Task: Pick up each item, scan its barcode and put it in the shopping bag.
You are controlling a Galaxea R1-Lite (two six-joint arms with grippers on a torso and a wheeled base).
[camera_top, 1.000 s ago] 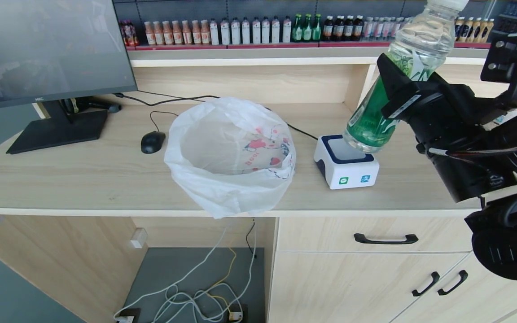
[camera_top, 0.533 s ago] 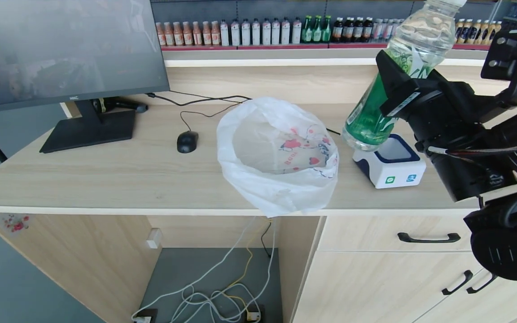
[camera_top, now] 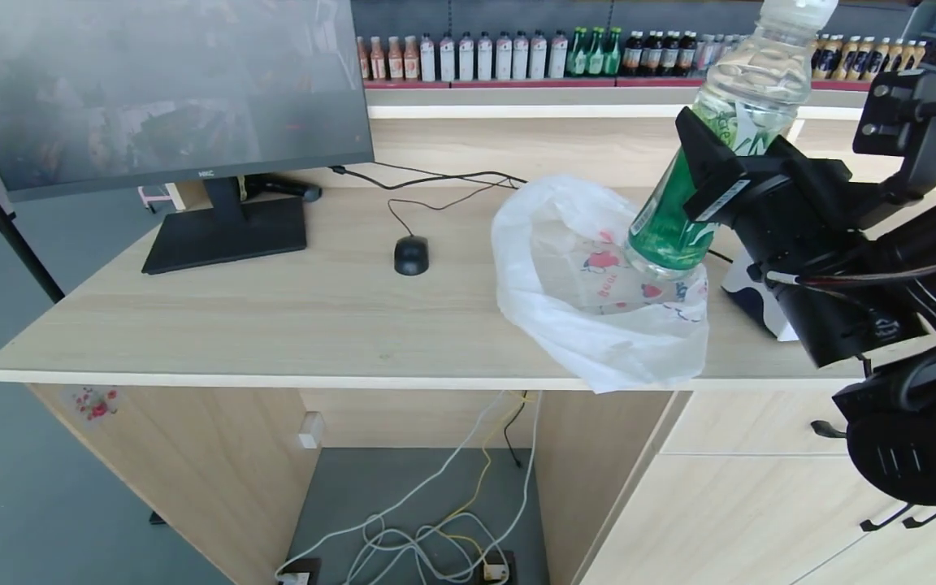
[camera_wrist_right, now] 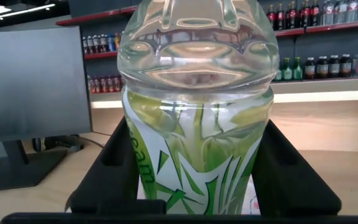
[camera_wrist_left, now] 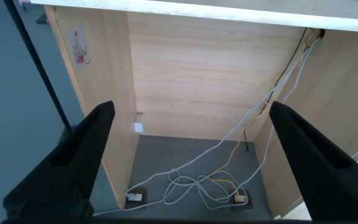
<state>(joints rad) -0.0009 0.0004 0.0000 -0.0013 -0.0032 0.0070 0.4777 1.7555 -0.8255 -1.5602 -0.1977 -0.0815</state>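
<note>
Right gripper (camera_top: 702, 185) clamping clear bottle (camera_top: 752, 89), crinkly bag (camera_top: 590, 349) on counter

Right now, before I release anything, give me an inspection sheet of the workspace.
Surface: wooden counter, drawers below on the right.
Job's things: water bottle held tilted in the right tool, its base over the open mouth of the shopping bag; scanner beside the bag, partly hidden by the arm.
Clutter: monitor and mouse on the counter.
Tools: right tool shut on the bottle; left tool open, low, facing the space under the counter.
Cables: leads across the back of the counter; a tangle on the floor beneath.
Surroundings: shelf of bottles behind; tripod leg at the left.
</note>
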